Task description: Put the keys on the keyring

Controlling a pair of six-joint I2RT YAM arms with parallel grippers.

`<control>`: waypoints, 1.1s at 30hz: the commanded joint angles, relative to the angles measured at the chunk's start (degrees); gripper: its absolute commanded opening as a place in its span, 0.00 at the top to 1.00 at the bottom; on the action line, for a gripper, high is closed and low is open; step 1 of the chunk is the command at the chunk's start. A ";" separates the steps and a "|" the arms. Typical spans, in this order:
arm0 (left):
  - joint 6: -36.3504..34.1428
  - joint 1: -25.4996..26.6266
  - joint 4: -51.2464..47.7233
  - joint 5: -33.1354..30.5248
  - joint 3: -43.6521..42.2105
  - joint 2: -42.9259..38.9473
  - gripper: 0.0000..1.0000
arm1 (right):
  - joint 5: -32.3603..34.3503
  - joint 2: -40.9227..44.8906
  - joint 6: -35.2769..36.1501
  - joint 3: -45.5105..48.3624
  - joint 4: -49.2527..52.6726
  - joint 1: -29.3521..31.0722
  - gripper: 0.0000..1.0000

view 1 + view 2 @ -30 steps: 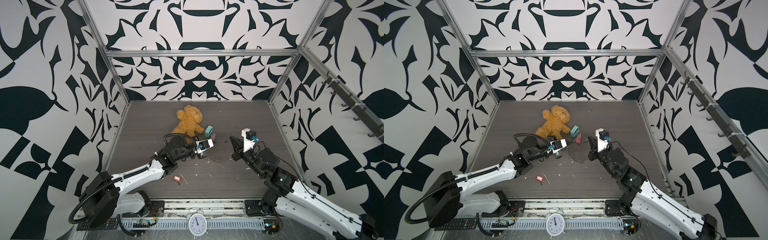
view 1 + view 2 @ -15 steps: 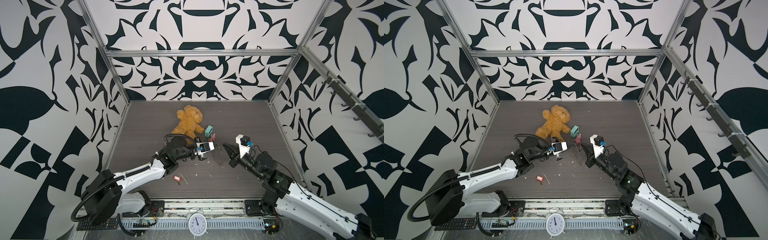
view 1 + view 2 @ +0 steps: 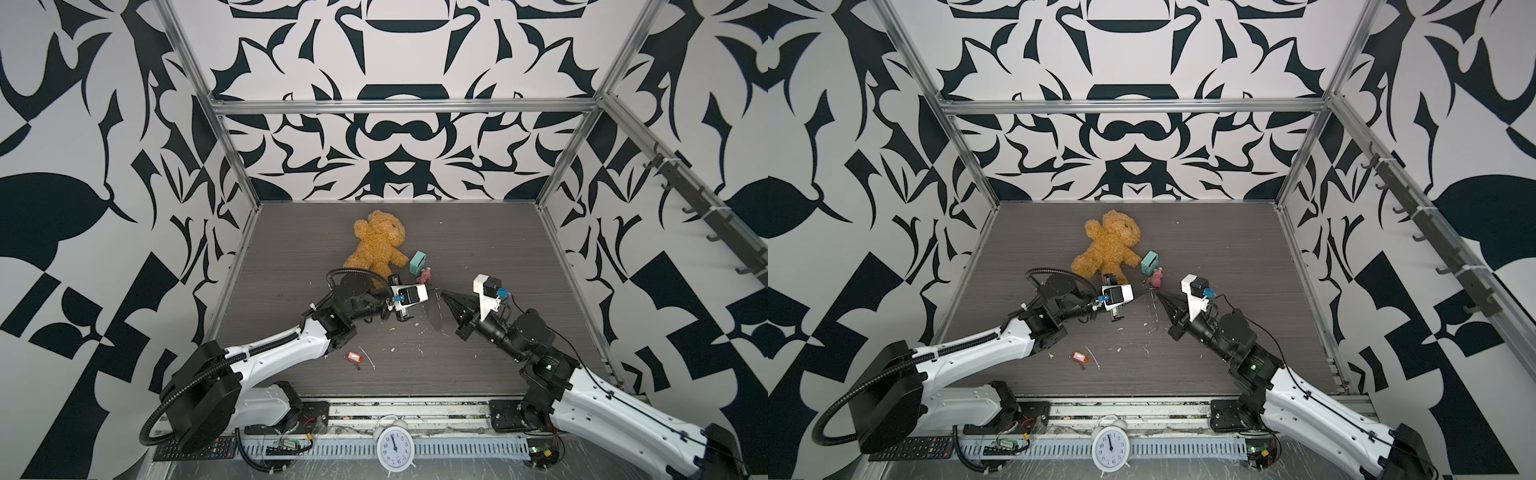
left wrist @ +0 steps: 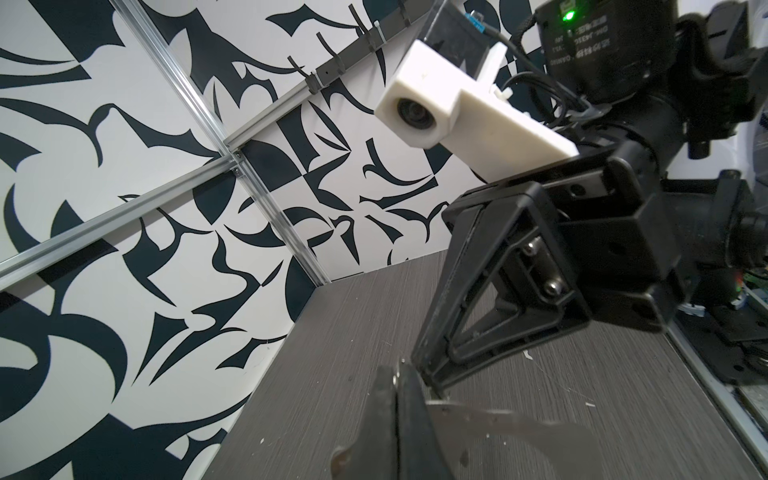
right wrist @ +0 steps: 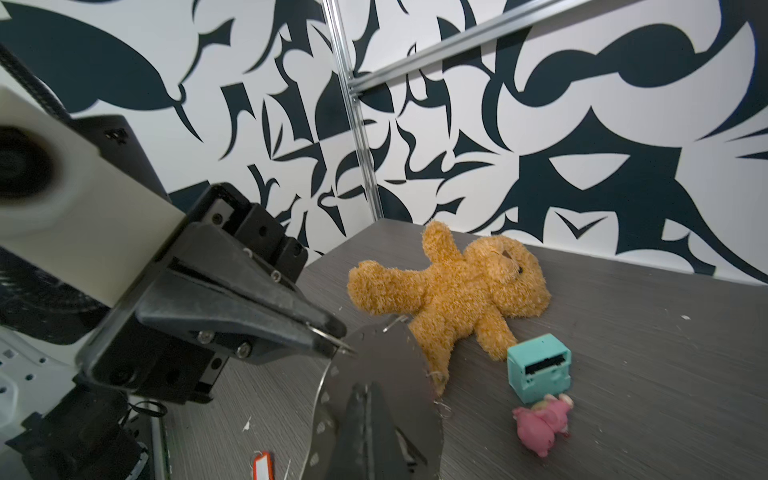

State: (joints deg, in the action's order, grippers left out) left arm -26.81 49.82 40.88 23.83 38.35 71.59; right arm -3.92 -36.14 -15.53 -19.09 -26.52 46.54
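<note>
Grey worktop (image 3: pixel 498 249) holds a teddy bear (image 5: pixel 457 291). Shut tight on the grey dotted strap (image 5: pixel 386 365) is the left pincer, holding it up, with the right pincer shut close by. Beside the bear sits the teal box (image 5: pixel 538 365); its inside is too dark to tell. On the worktop, well apart, lies the red key tag (image 3: pixel 354 356) with a white window. The thin silver keyring (image 5: pixel 444 409) hangs at the strap's edge.

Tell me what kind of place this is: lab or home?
Looks like a robot test cell, not a home: patterned panel walls on an aluminium frame, a left arm and right arm mounted at the front of a grey table, and loose props like a teddy bear.
</note>
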 commanded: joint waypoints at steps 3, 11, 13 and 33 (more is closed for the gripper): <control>0.23 -0.25 1.12 1.00 0.52 -2.24 1.00 | -2.58 1.66 -2.35 1.55 -9.28 -0.05 1.00; 0.24 -0.25 0.79 1.82 0.59 -2.44 1.00 | -2.16 1.81 -2.83 2.32 -11.75 -0.02 1.00; 0.18 -0.25 0.69 1.79 0.60 -2.33 1.00 | -2.13 2.02 -2.60 2.29 -11.74 0.04 1.00; 0.36 -0.21 -0.23 4.24 0.72 -2.84 1.00 | -2.87 2.73 -3.11 2.57 -12.95 0.01 1.00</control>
State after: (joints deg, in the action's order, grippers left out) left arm -26.44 49.82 39.97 26.46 38.35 70.13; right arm -6.28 -34.15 -18.11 -16.25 -35.90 46.54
